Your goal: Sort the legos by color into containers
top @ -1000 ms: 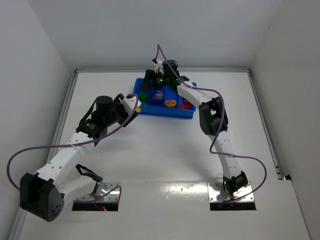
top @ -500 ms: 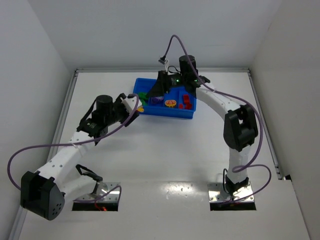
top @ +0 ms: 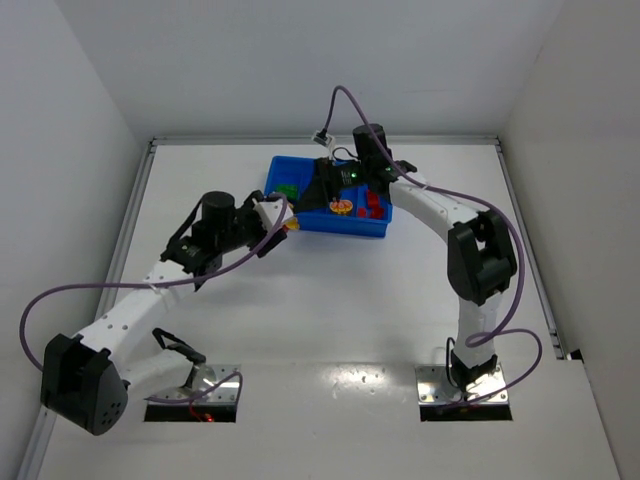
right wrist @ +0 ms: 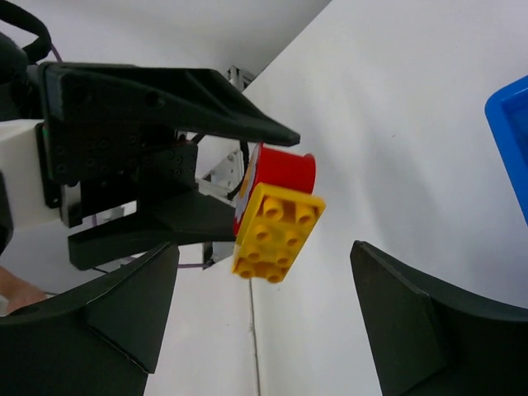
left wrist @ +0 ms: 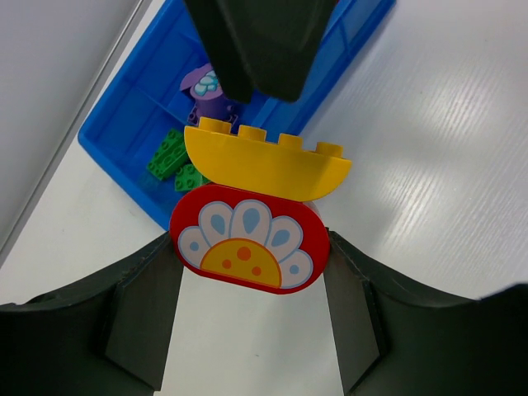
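- Gripping is shown at the left gripper: its jaws are clenched on a red oval piece printed with a fan pattern
- A yellow brick is stacked on that red piece at 12 o'clock, outside the jaws
- The right gripper is spread wide with nothing grasped; the held stack is seen between its fingers, untouched by them
- The blue tray is found at 11 o'clock from the stack, with green bricks and a purple brick inside
- From above, red bricks are seen at the tray's 3 o'clock end, and the stack is held over the table beside the tray's 8 o'clock corner
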{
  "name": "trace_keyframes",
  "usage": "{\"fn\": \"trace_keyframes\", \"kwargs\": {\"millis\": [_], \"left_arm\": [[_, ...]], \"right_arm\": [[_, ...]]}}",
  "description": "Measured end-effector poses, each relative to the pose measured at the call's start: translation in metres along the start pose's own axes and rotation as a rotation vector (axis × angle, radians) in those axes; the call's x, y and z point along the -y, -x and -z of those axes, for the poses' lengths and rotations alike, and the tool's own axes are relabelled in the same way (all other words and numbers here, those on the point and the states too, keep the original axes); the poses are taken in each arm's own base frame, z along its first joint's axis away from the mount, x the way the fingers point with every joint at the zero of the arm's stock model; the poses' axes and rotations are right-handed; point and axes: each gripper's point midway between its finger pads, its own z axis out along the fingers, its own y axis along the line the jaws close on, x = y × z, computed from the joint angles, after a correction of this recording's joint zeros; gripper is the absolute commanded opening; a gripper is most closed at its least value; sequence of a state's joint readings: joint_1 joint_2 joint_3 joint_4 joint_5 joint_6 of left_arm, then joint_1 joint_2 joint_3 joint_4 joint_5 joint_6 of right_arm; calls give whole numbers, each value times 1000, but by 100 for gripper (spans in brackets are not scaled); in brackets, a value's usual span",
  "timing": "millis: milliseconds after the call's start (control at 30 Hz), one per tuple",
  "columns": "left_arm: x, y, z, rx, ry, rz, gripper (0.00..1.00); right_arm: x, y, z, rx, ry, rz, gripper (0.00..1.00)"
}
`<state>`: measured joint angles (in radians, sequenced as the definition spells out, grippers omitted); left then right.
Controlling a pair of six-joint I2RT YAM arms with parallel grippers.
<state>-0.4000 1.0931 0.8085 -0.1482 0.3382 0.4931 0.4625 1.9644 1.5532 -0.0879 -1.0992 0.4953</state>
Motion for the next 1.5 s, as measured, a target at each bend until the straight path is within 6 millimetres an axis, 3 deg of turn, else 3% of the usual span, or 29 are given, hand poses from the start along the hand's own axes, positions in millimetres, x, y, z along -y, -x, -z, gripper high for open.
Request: {"fn": "trace_keyframes", "kwargs": {"millis": [167,300,567,767,1167,1300,1500], "left_arm": [[10,9,-3,22,-29,-17,10],[16,13,-5,31,-44,-29,10],[12,20,-9,47,-30,-41,10],[11,18,-11,39,-23,-55,10],[4,22,-11,63,17,-69,10],[-1,13,-3,40,53,-58,10],[0,3,1,10,63,-49,10]], "right_arm": [[4,0,0,1,-19,4,81],[4,0,-1,1,-18,8,60],[4,-7,-7,-23,14,-6,45],[5,-9,-7,-27,20,-30,27],[8,-1,4,0,30,-38,24],[23,6,26,36,-2,-55,24],[65,25,87,152,-126,-89,23]]}}
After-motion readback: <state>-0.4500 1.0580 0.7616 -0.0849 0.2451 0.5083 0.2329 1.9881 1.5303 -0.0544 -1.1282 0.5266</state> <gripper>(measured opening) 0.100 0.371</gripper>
